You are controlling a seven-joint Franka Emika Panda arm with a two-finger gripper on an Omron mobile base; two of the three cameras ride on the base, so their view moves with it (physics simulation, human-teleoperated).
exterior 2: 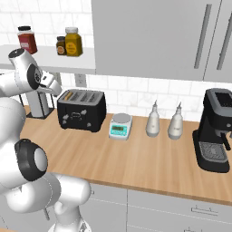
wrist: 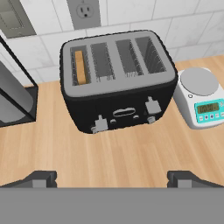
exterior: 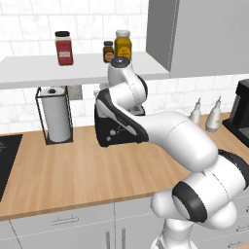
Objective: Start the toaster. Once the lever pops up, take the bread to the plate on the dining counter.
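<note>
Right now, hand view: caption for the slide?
Open gripper hovers above black toaster, bread in its leftmost slot, scale beside.

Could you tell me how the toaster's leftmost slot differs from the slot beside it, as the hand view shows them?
The leftmost slot of the toaster holds the bread, a golden-brown slice standing on edge; the neighbouring slot shows just its wire guides. The leftmost slot looks orange-brown inside, the neighbouring slot grey and dark. Both are long, narrow openings, parallel in the same silvery top.

Hand view close above toaster (wrist: 117, 78); base views flank.
</note>
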